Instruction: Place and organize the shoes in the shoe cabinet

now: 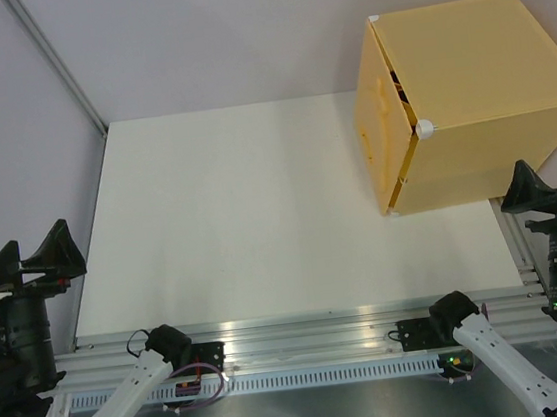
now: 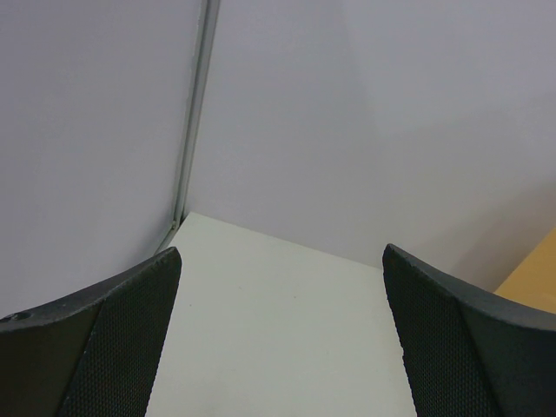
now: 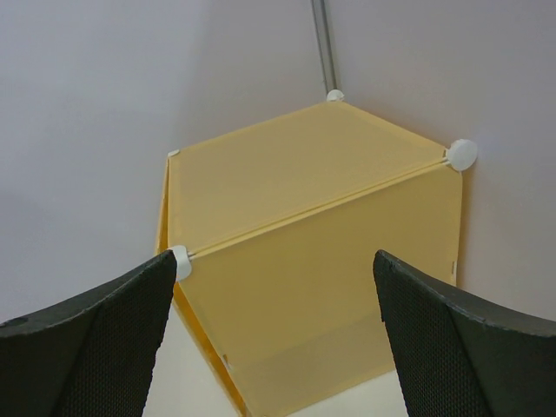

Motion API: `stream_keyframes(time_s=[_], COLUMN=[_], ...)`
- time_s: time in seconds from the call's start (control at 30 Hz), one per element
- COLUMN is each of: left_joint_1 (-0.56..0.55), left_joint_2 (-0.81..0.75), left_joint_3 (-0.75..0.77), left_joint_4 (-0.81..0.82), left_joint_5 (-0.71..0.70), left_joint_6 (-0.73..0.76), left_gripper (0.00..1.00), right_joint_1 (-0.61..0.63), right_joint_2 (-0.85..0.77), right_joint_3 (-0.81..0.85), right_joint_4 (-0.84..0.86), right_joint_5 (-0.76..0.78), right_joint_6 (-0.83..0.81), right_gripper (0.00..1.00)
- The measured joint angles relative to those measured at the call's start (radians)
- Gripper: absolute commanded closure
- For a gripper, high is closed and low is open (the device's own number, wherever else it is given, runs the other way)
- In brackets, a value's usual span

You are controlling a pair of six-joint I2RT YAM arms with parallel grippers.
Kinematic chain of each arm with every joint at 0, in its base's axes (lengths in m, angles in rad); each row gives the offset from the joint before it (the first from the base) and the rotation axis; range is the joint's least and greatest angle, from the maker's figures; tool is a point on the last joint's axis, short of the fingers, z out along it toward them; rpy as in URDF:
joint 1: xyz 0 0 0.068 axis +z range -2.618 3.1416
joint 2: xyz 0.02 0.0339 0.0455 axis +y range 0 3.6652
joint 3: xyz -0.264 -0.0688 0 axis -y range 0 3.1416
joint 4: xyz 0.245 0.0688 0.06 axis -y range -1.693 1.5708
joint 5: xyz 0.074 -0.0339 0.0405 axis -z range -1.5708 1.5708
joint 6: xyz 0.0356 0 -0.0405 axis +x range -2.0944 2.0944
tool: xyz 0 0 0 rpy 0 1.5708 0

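Now the shoe cabinet (image 1: 477, 95) sits on the far right part of the table (image 1: 259, 211). Its door (image 1: 380, 126) is on the side that faces left. The door is almost shut, with only a thin crack showing. Something dark peeks out of the crack, but it is too small to tell if it is a shoe. No shoes show outside the cabinet, so I think the shoes are inside it and the job is close to done.

The left gripper (image 1: 31, 259) hangs far to the left of the cabinet. Its fingers are spread wide with nothing between them. The right gripper (image 1: 555, 192) hangs just on the near side of the cabinet, by its right corner. Its fingers are spread wide too, and it holds nothing.

What is left, I think, is to push the door all the way shut. The right gripper is closer to the cabinet, but the door is on the cabinet's other side, so that arm has to go around the near corner. A slow, flat push on the middle of the door is best. A hard poke could slide the cabinet or bend the door. If a shoe sticks out at the crack, the door cannot close, so look first.
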Motion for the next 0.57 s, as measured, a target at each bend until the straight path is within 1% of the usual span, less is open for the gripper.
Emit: stream_keyframes(time_s=[0.23, 0.57], left_joint_1=[0.0, 0.0], left_joint_2=[-0.024, -0.06], left_joint_3=[-0.03, -0.038], left_joint_4=[0.011, 0.01], left_joint_5=[-0.003, -0.003], left_joint_6=[0.009, 0.009], left_gripper=[0.0, 0.0], right_joint_1=[0.0, -0.001], right_joint_2=[-0.048, -0.049], right_joint_3=[-0.035, -0.039], right_joint_4=[-0.008, -0.013], right_joint_5=[0.028, 0.029], right_joint_6=[0.0, 0.0], right_gripper=[0.02, 0.02])
